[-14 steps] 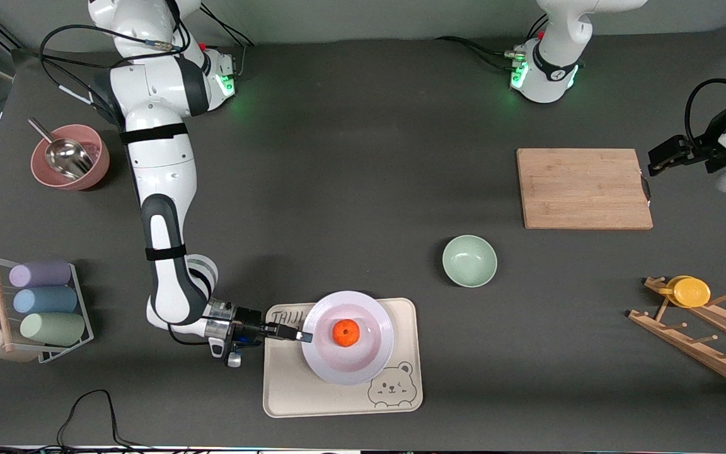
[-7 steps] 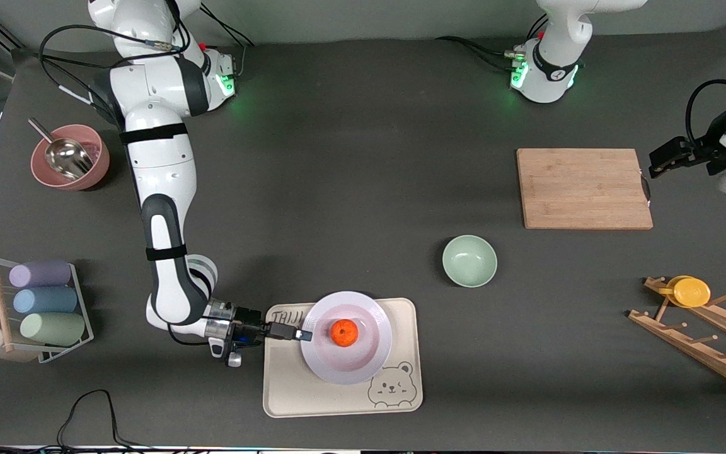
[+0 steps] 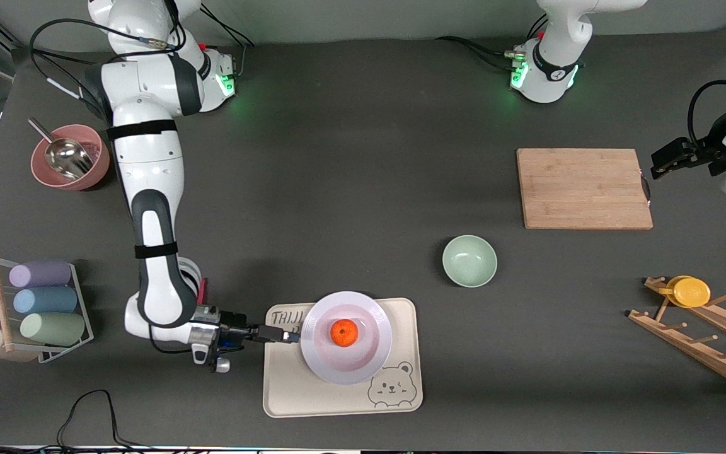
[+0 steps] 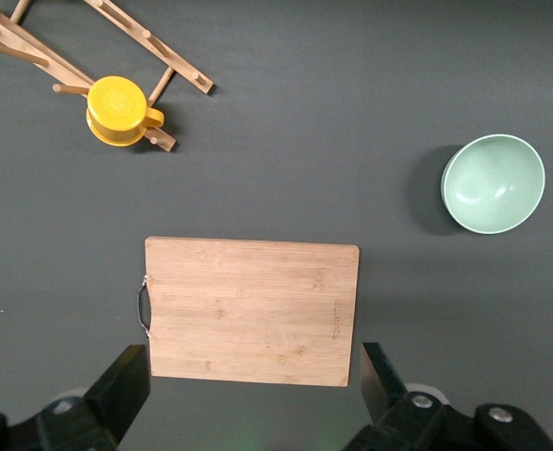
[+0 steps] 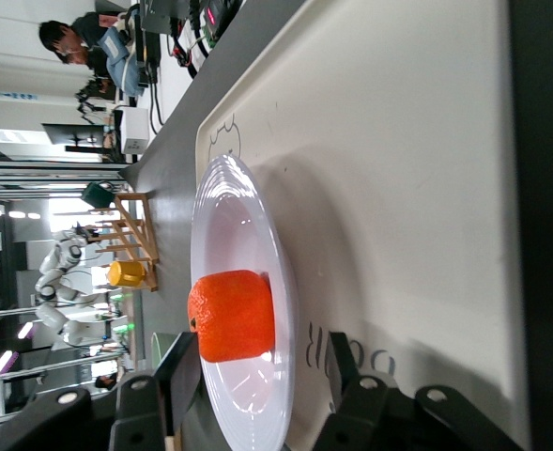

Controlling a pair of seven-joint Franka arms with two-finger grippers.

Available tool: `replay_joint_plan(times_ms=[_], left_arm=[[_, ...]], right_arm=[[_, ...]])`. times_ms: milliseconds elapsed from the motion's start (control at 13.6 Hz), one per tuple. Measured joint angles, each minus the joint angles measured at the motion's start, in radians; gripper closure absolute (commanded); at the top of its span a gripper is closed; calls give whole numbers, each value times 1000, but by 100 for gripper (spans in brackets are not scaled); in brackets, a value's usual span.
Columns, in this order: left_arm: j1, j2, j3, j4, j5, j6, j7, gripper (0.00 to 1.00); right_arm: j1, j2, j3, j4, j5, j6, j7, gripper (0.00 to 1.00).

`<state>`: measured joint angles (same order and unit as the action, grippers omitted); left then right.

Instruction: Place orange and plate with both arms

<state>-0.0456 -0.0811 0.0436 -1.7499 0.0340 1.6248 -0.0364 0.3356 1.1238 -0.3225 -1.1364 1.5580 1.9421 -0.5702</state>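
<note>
The white plate (image 3: 363,362) lies on the cream bear tray (image 3: 312,397) with the orange (image 3: 345,332) at its middle. My right gripper (image 3: 292,336) is low at the plate's rim, on the side toward the right arm's end of the table. In the right wrist view the gripper (image 5: 262,376) is open. Its fingers (image 5: 177,376) stand one on each side of the plate's (image 5: 229,235) rim with gaps, and the orange (image 5: 231,315) is just ahead. My left gripper (image 3: 658,162) waits open and empty, high over the cutting board's end, and shows in its wrist view (image 4: 254,376).
A pale green bowl (image 3: 469,260) and a wooden cutting board (image 3: 583,188) lie toward the left arm's end. A wooden rack with a yellow cup (image 3: 691,292) stands near there. A pink bowl with a scoop (image 3: 70,157) and a cup rack (image 3: 41,302) stand at the right arm's end.
My right arm has drawn back toward its end of the table, so the fingertips moved from over the plate's rim to its edge. Plate and orange stay on the tray.
</note>
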Motion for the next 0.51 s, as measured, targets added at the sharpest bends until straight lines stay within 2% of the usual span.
replay_joint_plan(times_ms=[73, 147, 220, 293, 366, 513], left_arm=[[0, 0, 0, 0, 0, 0, 0, 0], [0, 0, 1, 0, 0, 1, 0, 0], [0, 0, 1, 0, 0, 2, 0, 0], [0, 0, 1, 0, 0, 3, 0, 0], [0, 1, 1, 0, 0, 4, 0, 0], [0, 2, 1, 1, 0, 6, 0, 0]], right_arm=[[-19, -22, -1, 0, -54, -1, 24, 33], [-39, -45, -1, -2, -114, -2, 47, 22], [-59, -72, -1, -8, -186, -6, 64, 18], [-75, -108, 0, -23, -263, -11, 76, 5], [-89, -152, 0, -48, -341, -22, 80, 0], [-116, -257, 0, -103, -500, -67, 82, 0]])
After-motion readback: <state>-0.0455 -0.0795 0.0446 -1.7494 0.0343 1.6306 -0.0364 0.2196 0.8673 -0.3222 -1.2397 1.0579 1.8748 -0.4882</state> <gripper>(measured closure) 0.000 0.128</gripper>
